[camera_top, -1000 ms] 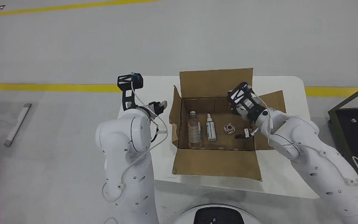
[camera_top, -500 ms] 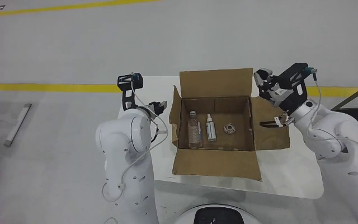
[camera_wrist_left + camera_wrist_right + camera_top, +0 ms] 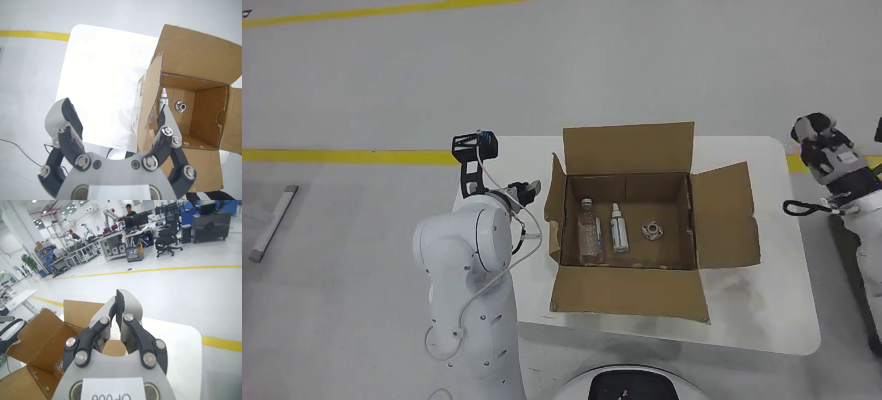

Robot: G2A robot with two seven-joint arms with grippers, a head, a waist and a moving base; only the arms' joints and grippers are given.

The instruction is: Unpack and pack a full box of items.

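Note:
An open cardboard box [image 3: 627, 150] stands on the white table [image 3: 762, 300]. Inside it lie a clear bottle [image 3: 588, 232], a white spray bottle [image 3: 618, 228] and a round metal part [image 3: 651, 230]. My left gripper [image 3: 115, 106] is open and empty, held above the table just left of the box [image 3: 198, 53]; past one finger I see the spray bottle [image 3: 163, 98] and metal part [image 3: 180, 106]. My right gripper [image 3: 118, 298] is shut with nothing visible between its fingers. It hangs at the table's right edge [image 3: 814, 128], away from the box [image 3: 37, 328].
Bare table surface [image 3: 98, 75] lies left of the box, and more to its right and front. All four box flaps are open. A dark frame [image 3: 857, 225] stands on the floor beyond the table's right side. A yellow floor line [image 3: 342, 156] runs behind the table.
My right arm has lifted out of the box and swung right, out to the table's right edge. The left arm and the three items in the box have not moved.

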